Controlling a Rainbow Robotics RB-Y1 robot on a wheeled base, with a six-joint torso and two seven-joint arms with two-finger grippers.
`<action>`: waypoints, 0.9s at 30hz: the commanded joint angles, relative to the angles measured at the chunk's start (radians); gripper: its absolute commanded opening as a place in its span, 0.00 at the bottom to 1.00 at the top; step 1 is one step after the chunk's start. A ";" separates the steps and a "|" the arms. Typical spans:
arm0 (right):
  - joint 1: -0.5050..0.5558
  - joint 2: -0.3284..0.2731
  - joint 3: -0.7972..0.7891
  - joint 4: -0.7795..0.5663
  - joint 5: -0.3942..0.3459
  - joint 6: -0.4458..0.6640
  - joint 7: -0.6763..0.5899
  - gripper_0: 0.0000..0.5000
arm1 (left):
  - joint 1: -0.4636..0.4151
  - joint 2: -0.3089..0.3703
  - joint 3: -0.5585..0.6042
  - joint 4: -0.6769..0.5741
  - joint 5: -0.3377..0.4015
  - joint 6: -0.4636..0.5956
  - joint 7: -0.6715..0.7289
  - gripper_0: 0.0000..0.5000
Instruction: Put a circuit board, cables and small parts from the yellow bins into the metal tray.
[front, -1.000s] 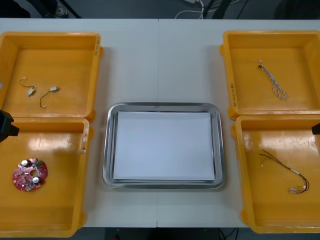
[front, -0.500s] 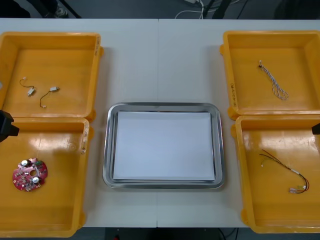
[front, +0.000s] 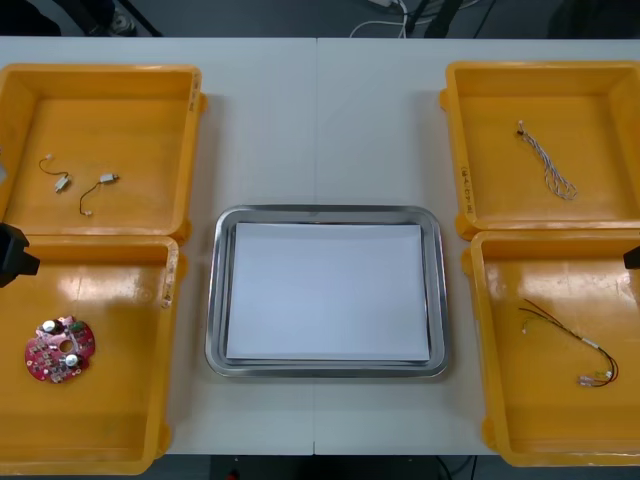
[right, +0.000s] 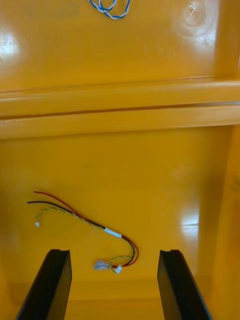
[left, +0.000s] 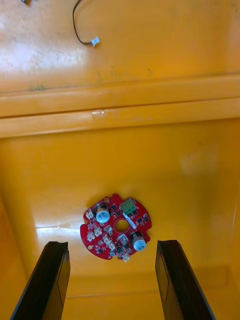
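The round red circuit board (front: 60, 350) is pictured in the lower-left yellow bin (front: 130, 440), centred just beyond the left jaws, held wide apart; the right jaws, likewise released, are poised over the red and yellow cable (front: 596, 347), lower right.

1. Our left gripper (left: 112, 244) has two flat, matte black fingers (left: 50, 282) with squared tips.
2. Our right gripper (right: 114, 252) has the same black, slab-like fingers (right: 176, 285).
3. In the front view, our left arm (front: 12, 255) and right arm (front: 632, 258) show as blocky black pieces.
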 joint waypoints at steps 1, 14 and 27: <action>-0.011 -0.027 -0.009 -0.025 -0.002 -0.013 0.002 1.00 | 0.018 -0.003 0.010 -0.017 -0.017 0.000 0.036 1.00; 0.019 -0.013 -0.010 -0.026 0.006 -0.046 0.018 1.00 | 0.015 0.005 0.005 -0.017 -0.012 0.000 -0.080 1.00; 0.071 -0.015 -0.009 -0.038 0.003 -0.098 0.028 1.00 | 0.018 0.040 -0.027 -0.017 0.017 -0.017 -0.260 1.00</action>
